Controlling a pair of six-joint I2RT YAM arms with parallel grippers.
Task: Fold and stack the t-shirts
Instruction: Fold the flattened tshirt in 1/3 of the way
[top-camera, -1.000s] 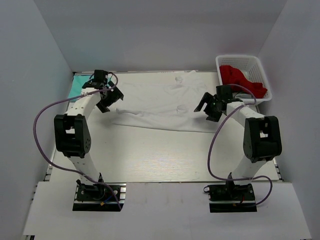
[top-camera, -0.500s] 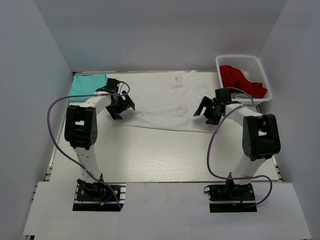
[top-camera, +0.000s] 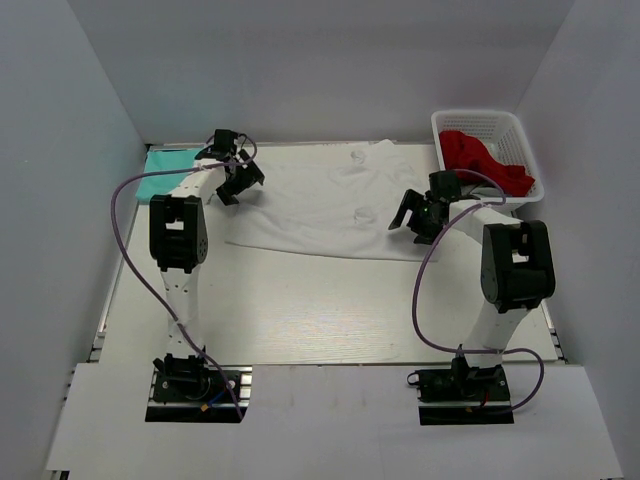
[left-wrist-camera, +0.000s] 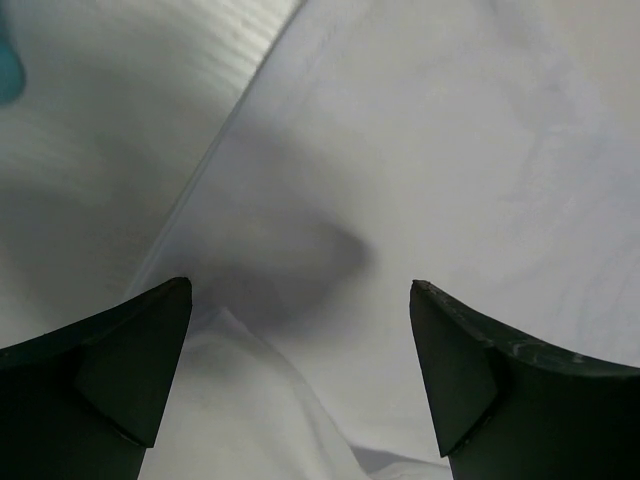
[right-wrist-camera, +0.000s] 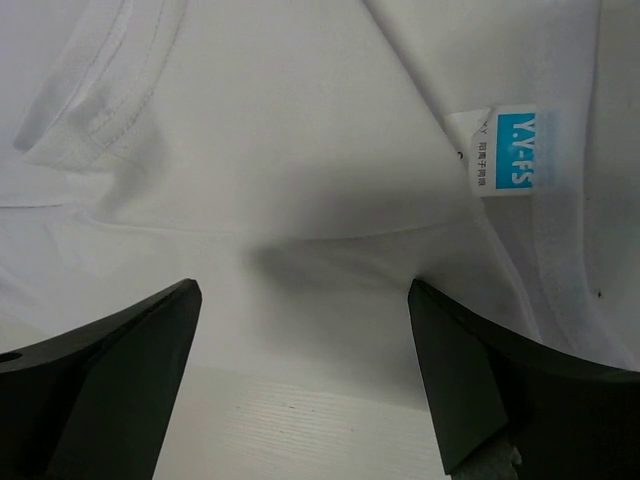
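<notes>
Thin white cloth t-shirt (top-camera: 320, 200) was spread on the table (top-camera: 300, 300), long axis left-right; left jaws were noted wide open at its left edge, right jaws likewise near its right

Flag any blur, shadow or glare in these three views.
Top view: even soft light, sharp, no glare, though the white shirt barely stands out from the pale table. Left wrist view: soft focus, the left gripper casting a dark shadow on the cloth. Right wrist view: sharper, stitching and the blue label clear, a shadow band under the right gripper.
</notes>
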